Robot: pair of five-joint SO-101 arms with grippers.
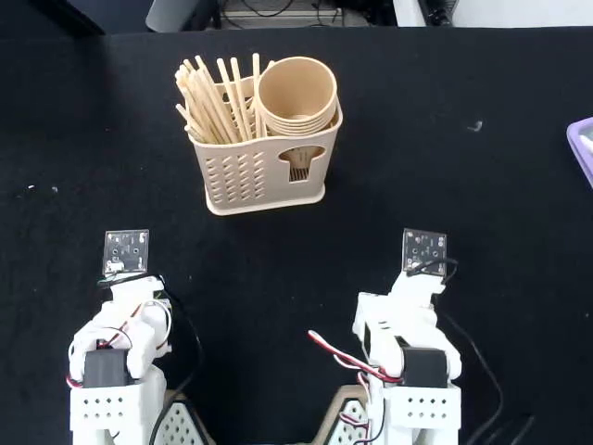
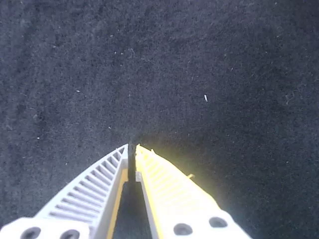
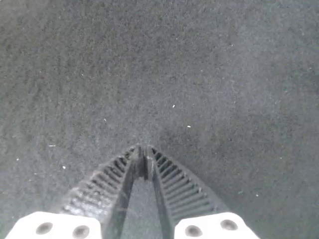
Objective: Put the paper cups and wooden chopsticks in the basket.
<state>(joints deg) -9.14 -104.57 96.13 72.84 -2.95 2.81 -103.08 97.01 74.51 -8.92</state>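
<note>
Toward the far middle of the black cloth-covered table (image 1: 463, 185), items as they stand:

1. Beige perforated plastic basket (image 1: 264, 181), upright, two compartments side by side. By my judgement it sits centred between the two arms so either could reach it.

2. Bundle of pale wooden chopsticks (image 1: 215, 102), standing on end in one compartment of the basket and fanned out, leaning against its rim. The tall wall is what props them upright.

3. Nested stack of tan paper cups (image 1: 296, 93), mouths up, seated in the other compartment just beside the chopsticks. Their rims rise above the basket's edge. The stacking lets them all share one slot.

4. Lilac-edged tray (image 1: 582, 148), partly visible at the side of the table, well apart from the basket.

5. Two white arms, folded back at the near edge of the table, well apart from the basket. I cannot say from above which is which.

6. Left gripper (image 2: 132, 149), one white ribbed finger and one yellow-tinted, tips pressed together. It is clenched on nothing and hangs above bare cloth.

7. Right gripper (image 3: 143, 152), grey ribbed fingers meeting at the tips, likewise clenched and carrying nothing, over bare cloth.

Judgement: with cups and chopsticks both inside the basket and no loose pieces to be seen on the cloth, the task looks complete, and the arms appear parked.
</note>
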